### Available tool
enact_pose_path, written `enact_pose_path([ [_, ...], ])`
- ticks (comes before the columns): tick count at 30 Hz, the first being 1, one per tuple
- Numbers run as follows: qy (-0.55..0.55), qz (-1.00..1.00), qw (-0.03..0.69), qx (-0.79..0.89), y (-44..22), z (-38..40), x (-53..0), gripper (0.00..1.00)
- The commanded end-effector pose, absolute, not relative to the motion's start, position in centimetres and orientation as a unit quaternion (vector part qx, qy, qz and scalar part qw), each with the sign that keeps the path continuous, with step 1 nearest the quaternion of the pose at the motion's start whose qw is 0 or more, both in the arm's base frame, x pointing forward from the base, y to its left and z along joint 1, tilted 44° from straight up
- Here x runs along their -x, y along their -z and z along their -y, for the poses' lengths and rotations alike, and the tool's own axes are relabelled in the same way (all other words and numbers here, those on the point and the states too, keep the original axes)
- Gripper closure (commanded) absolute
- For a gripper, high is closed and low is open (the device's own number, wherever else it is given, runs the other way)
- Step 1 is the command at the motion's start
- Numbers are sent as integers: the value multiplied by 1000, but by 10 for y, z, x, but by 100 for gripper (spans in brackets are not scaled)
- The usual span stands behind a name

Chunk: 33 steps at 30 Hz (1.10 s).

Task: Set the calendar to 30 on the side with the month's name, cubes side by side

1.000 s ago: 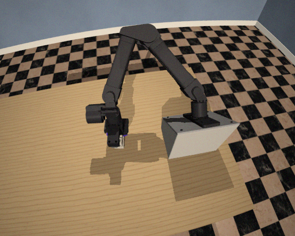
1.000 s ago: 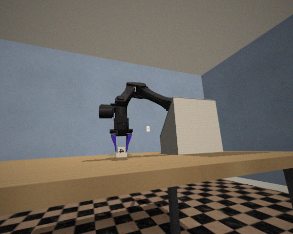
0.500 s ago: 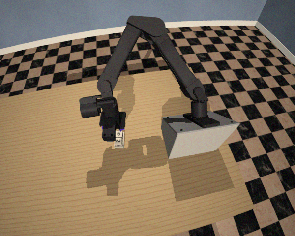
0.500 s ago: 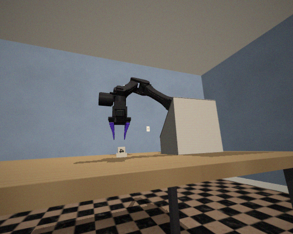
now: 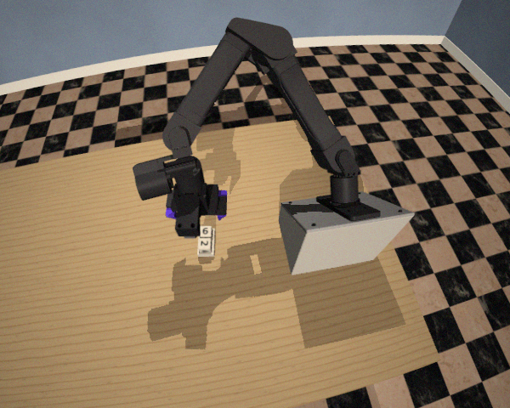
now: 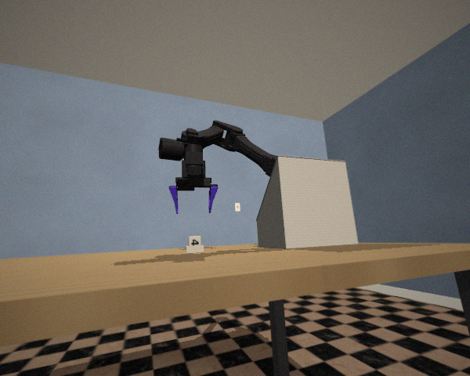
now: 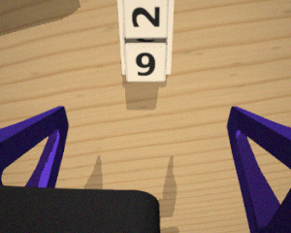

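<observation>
A small white tray lies flat on the wooden table and holds two white cubes side by side. One cube shows 2 on top. The other cube shows a 9 or 6 on top, depending on the side it is read from. In the exterior view, one cube shows a 4 on its side and hides the other. The side with the month's name is not visible. My gripper is open and empty, and hangs well above the cubes.
The robot's grey base block stands on the table to the right of the tray. The table's front edge is far from the tray. The floor around is checkered.
</observation>
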<state>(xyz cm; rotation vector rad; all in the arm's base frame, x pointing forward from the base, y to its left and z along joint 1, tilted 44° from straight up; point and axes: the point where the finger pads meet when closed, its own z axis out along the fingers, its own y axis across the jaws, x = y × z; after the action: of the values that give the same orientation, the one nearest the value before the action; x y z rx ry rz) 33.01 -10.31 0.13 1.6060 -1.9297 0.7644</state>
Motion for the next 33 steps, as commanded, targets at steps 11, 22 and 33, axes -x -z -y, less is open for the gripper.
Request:
enact_pose_path([
  [11,-281,709,252,-596,-3,97,-331,0],
  [22,-281,709,252,-596,-4,96,-331,0],
  [33,-281,709,252,-596,-25,76,-332,0],
])
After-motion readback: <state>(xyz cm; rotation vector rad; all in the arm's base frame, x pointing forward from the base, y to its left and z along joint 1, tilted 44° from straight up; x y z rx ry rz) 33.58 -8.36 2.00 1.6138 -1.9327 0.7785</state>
